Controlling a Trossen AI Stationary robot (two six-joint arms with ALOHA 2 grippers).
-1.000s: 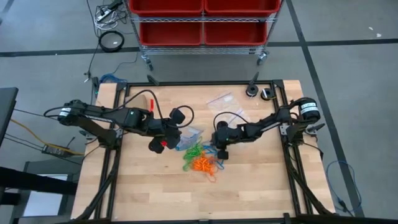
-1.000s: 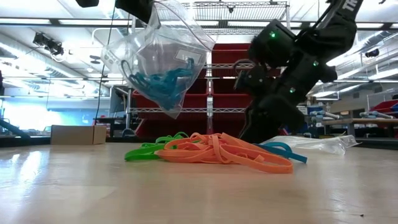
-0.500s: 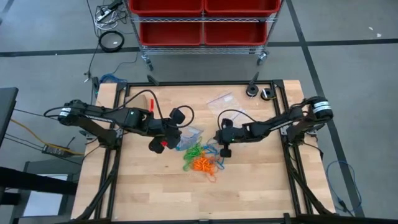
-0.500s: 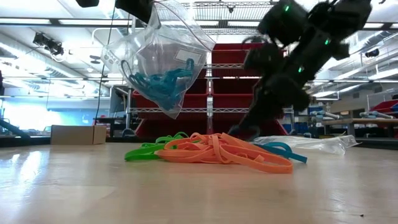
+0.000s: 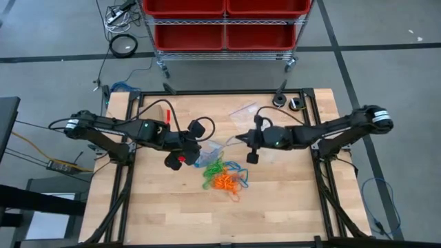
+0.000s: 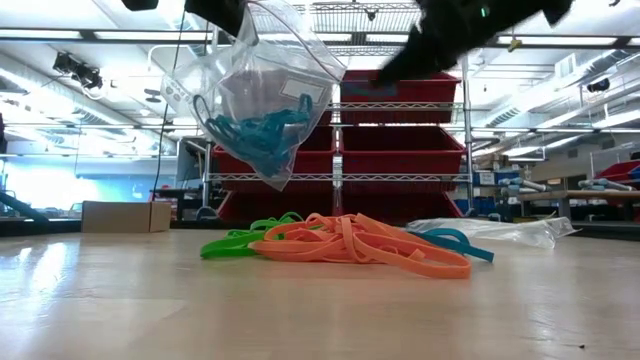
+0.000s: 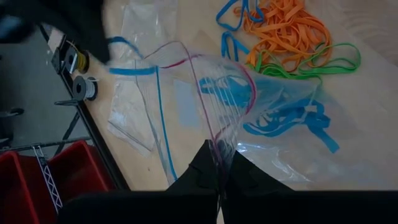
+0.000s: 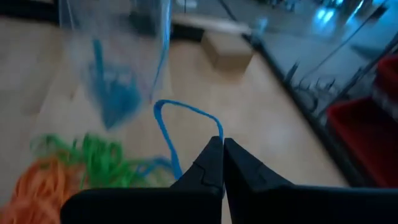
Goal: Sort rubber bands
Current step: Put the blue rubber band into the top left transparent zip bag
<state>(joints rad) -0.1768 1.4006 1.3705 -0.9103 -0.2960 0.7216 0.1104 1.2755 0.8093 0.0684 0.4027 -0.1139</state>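
Right wrist view puts us right at the fingertips: the right gripper (image 8: 222,144) is clenched on a single blue band (image 8: 180,121), the loop arching away from the closed tips and hanging in the air. Just beyond that loop hangs the open bag (image 8: 115,56), blurred, with blue bands (image 8: 115,93) already pooled in its bottom. Over on the other arm, the left gripper (image 7: 219,163) is pinched tight on the bag's rim, the mouth gaping wide in front of its fingers.

Below both pairs of fingers sits the pile (image 5: 224,176): orange bands (image 6: 370,245) tangled on top, green bands (image 6: 240,242) poking out one side, a couple of blue strays at the other edge.

Now the danger, as I read it: that band is thin and held only at one point, so it could slip out before it clears the rim, or drape over the bag's edge and fall back onto the pile. The bag is floppy too; a nudge from the right fingers might fold the mouth shut.

Farther out, a spare clear bag (image 5: 242,110) lies flat on the pale wooden table (image 5: 172,213), and a small cardboard box (image 6: 120,216) sits at the far edge. Behind the table stands a wire rack of red bins (image 5: 224,21) on a grey floor.
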